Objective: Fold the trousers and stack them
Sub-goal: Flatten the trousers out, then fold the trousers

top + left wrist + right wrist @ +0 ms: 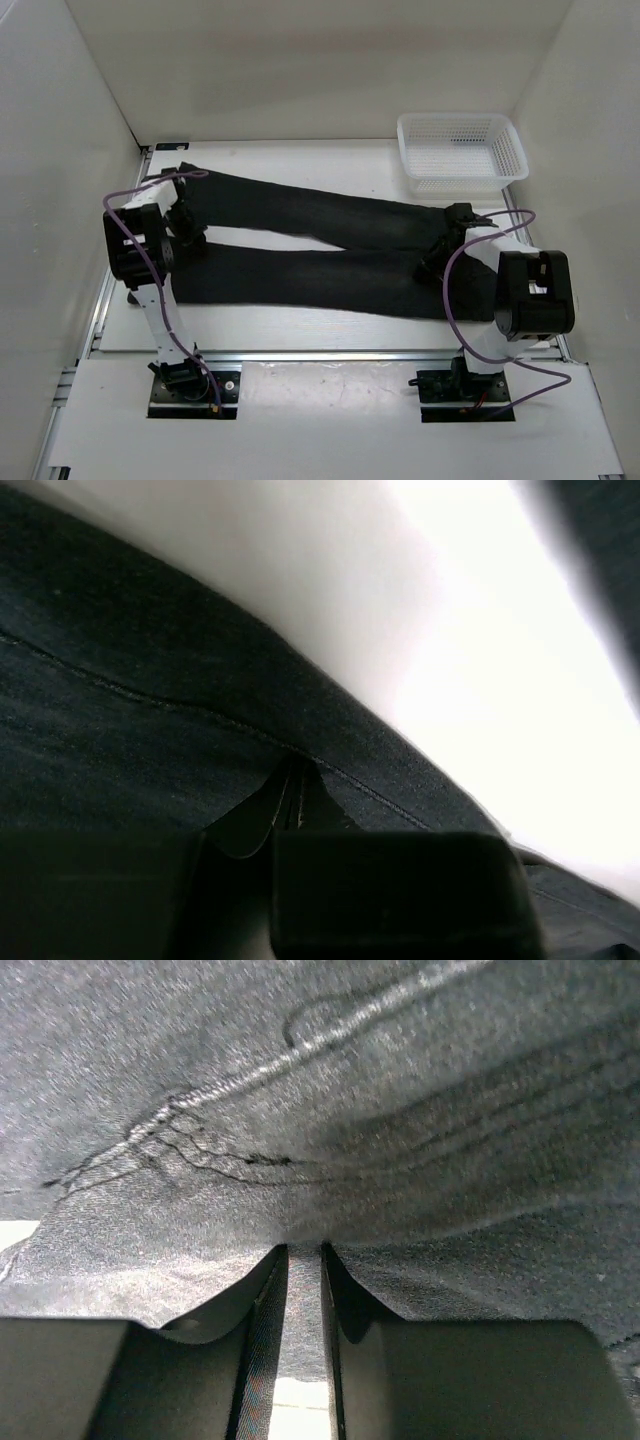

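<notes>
Pinched tight on the black trousers (300, 275) with left fingers (292, 808), right fingers (302, 1265) slightly apart and empty — only a thin bit of cloth in the left. Might slip out if pulled up fast. Spread long across the counter (300, 332). Can't see the pinch from above; can't see the far white basket (462, 182) up close.

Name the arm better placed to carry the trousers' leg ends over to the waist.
Left. The left pincer is closed on the black soft-fabric trousers at the leg ends, which look free to lift across. The right pincer is part open over the waist end, which better suits anchoring.
</notes>
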Controlling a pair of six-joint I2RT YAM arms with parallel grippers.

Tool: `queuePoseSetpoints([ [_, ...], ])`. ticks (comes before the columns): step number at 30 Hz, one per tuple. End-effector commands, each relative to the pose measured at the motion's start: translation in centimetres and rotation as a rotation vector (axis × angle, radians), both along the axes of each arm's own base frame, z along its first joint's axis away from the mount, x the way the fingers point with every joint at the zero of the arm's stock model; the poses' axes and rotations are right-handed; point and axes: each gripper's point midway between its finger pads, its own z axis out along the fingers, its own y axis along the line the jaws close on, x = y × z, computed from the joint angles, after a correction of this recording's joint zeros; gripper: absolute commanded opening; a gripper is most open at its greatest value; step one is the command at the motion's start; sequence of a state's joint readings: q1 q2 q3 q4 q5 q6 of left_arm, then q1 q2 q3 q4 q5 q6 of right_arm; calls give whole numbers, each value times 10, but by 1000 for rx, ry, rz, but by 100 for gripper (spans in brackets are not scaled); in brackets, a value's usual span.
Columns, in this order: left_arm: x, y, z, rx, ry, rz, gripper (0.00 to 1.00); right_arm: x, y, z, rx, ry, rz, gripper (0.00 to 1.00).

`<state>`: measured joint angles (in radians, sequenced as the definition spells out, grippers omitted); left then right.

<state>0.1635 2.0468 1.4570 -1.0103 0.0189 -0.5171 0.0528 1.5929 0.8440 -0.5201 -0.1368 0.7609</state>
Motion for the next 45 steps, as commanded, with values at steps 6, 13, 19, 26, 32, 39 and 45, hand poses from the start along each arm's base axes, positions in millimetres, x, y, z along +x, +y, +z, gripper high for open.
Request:
queuePoseSetpoints([
  [6, 92, 20, 6, 54, -90, -3, 10, 59, -4, 5, -59, -76, -35, 25],
  [13, 144, 32, 99, 140, -303, -22, 16, 76, 10, 55, -106, -161, 31, 26],
  [19, 107, 32, 145, 166, -397, -38, 98, 50, 4, 103, -150, -289, 54, 67],
  [26, 10, 79, 92, 144, -287, 167, 60, -11, -11, 104, -179, -301, 62, 77],
  [32, -15, 106, 54, 120, -204, 341, 68, -22, -9, 103, -162, -305, 88, 77],
  [39, 6, 114, 27, 63, -191, 396, 77, -15, -11, 127, -184, -337, 117, 77],
  [45, 2, 116, 2, 68, -132, 398, 50, -27, -3, 117, -109, -291, 111, 99],
])
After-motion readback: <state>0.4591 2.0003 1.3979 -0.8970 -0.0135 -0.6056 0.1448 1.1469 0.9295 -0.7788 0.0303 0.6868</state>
